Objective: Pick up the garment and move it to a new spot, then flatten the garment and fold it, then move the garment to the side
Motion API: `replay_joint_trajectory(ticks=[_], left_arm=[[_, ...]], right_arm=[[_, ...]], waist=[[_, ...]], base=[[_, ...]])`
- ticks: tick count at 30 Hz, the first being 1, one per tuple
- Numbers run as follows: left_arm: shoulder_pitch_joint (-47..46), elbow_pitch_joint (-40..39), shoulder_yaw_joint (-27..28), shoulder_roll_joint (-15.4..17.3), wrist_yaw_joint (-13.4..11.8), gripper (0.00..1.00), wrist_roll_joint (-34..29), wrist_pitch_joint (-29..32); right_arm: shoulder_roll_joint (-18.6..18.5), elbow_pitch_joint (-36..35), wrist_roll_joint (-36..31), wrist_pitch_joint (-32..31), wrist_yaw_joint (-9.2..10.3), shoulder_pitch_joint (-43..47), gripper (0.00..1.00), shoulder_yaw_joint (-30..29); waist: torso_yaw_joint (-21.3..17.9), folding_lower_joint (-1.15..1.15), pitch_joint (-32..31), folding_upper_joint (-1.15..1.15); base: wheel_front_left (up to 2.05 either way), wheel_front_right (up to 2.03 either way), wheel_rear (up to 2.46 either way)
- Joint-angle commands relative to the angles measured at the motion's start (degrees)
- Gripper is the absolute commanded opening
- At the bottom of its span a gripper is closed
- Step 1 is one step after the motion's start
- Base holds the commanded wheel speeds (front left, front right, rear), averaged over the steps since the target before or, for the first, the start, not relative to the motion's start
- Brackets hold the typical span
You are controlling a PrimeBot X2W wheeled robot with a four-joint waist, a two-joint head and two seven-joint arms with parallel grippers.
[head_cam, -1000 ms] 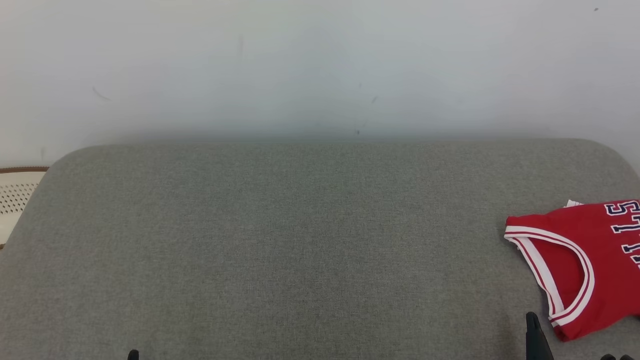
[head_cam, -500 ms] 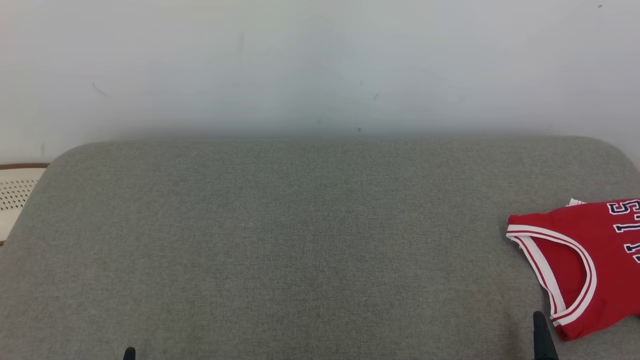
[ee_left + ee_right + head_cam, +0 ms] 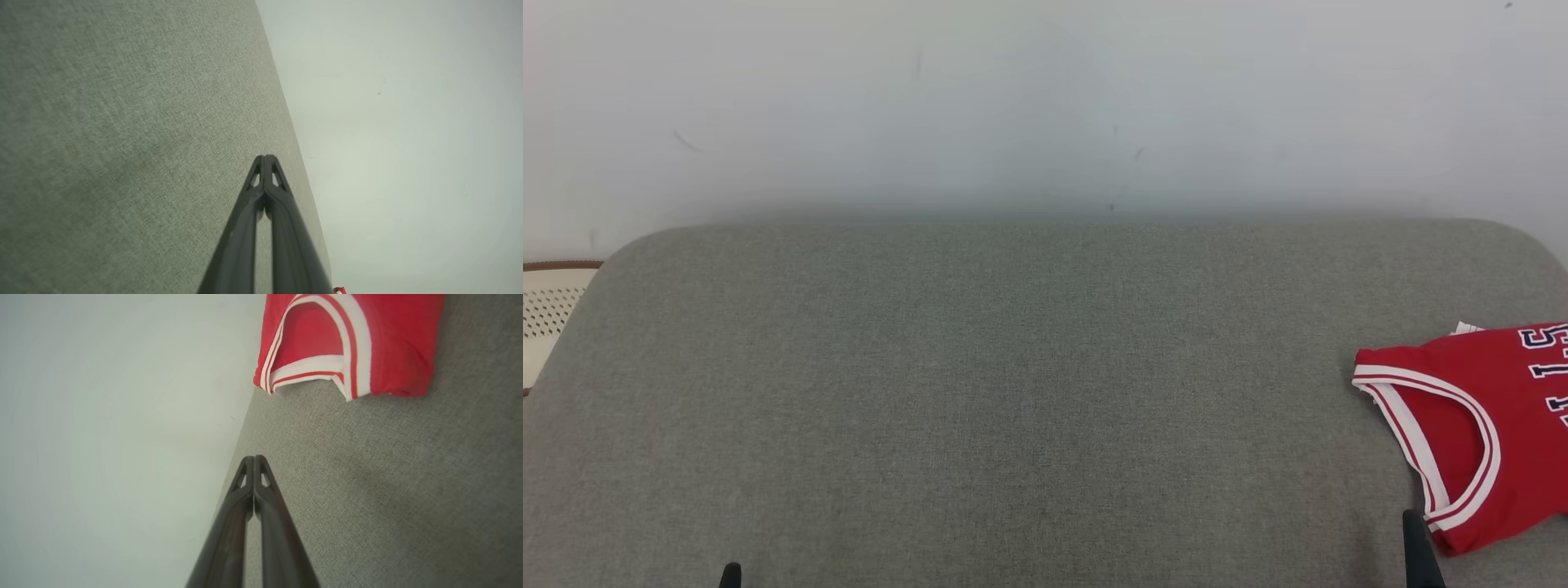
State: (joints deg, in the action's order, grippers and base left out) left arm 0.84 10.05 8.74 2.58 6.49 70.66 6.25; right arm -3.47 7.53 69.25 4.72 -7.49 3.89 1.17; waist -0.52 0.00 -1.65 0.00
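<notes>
**Bench** (image 3: 1013,392): a padded top covered in grey-green woven cloth. The weave is fine, even and matte. The far corners are rounded, and the cover lies flat and smooth.

**Wall** (image 3: 1045,106): at 12 o'clock behind the bench. It is plain and pale, with a few faint scuffs.

**Perforated cream object** (image 3: 547,314): at 9 o'clock, past the left edge of the bench. It has a brown rim, and what it is cannot be told.

**Garment** (image 3: 1478,433): a red sleeveless jersey of smooth knit.
- It lies on the bench at 3 to 4 o'clock, at the right side, and is cut off by the edge of the head view.
- The curved neckline is bound in white ribbing with a thin red stripe.
- Dark block characters outlined in white run along its far part, and a small white corner pokes out at its far edge.
- In the right wrist view the garment (image 3: 392,343) shows this same curved neckline.

**Left pincer** (image 3: 730,574): a dark tip at 7 o'clock, at the near edge, well apart from the garment. In its own wrist view the left pincer (image 3: 265,157) has two long matte fingers pressed together at the tips, closed on itself. Each finger has a small triangular cut-out near its end.

**Right pincer** (image 3: 1417,547): at 5 o'clock, near the garment's near-left corner. Its wrist view shows the right pincer (image 3: 254,457) with its tips together, closed on itself. Bare cloth lies between it and the jersey.
</notes>
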Motion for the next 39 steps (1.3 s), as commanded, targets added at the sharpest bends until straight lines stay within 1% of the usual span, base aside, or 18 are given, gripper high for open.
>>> replay_joint_trajectory(ticks=[1,16,39], left_arm=[[-0.29,-0.73,0.35,0.37,0.35,0.00,1.64,0.44],[-0.22,-1.58,1.14,0.41,0.60,0.00,10.17,3.39],[-0.12,-2.51,2.02,0.41,1.03,0.00,19.88,6.80]], right_arm=[[0.05,-0.91,1.60,-0.23,-0.01,0.13,0.00,-0.22],[0.29,-3.34,10.64,-1.73,-0.01,1.49,0.00,-0.94],[0.59,-6.14,21.07,-3.40,-0.01,2.80,0.00,-1.79]], waist=[[0.02,0.00,0.05,0.00],[0.19,0.00,0.63,0.00],[0.43,0.00,1.43,0.00]], base=[[0.00,0.00,0.00],[0.00,0.00,0.00],[0.00,0.00,0.00]])
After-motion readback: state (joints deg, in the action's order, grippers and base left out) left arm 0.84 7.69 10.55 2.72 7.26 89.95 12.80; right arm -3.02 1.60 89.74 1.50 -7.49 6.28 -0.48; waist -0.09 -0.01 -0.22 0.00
